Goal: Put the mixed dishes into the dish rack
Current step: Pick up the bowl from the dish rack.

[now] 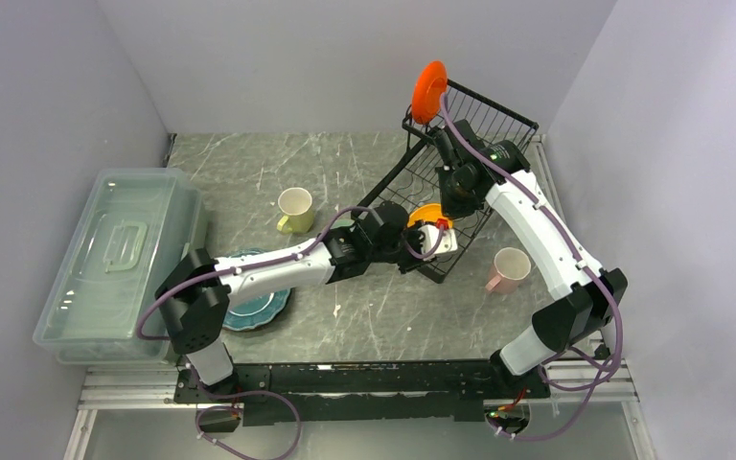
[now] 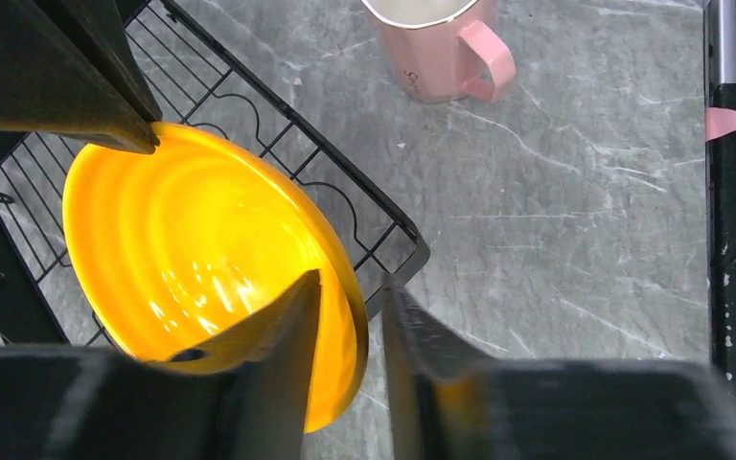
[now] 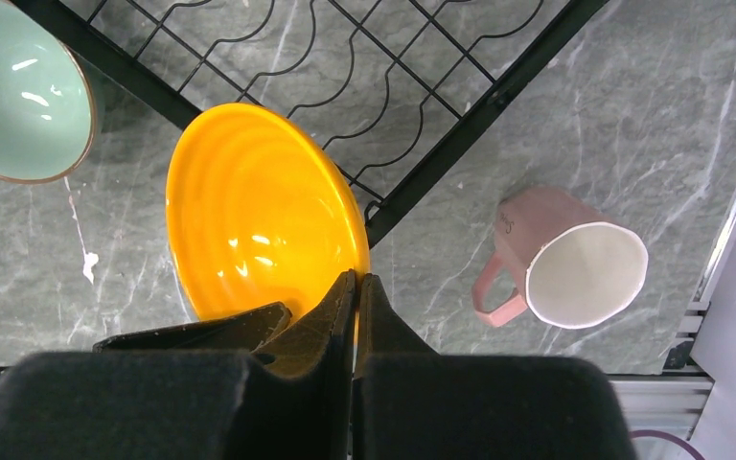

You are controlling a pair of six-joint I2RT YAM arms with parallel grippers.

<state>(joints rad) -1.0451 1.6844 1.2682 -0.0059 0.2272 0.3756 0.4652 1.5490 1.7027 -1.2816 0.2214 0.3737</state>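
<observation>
An orange-yellow bowl (image 3: 259, 216) hangs tilted over the front corner of the black wire dish rack (image 1: 479, 120). My right gripper (image 3: 356, 276) is shut on its rim, a sliver of orange showing between the fingers. My left gripper (image 2: 350, 278) is open astride the opposite rim, one finger inside the bowl (image 2: 201, 259) and the other outside with a gap. A small orange-red plate (image 1: 429, 91) stands on the rack's back corner. On the table are the pink mug (image 1: 510, 269), pale yellow mug (image 1: 294, 209), pale green bowl (image 3: 19, 91) and teal plates (image 1: 254, 309).
A clear lidded plastic bin (image 1: 120, 259) stands at the table's left edge. Grey walls close in on the left, back and right. The pink mug (image 2: 441, 48) stands upright just right of the rack's front corner.
</observation>
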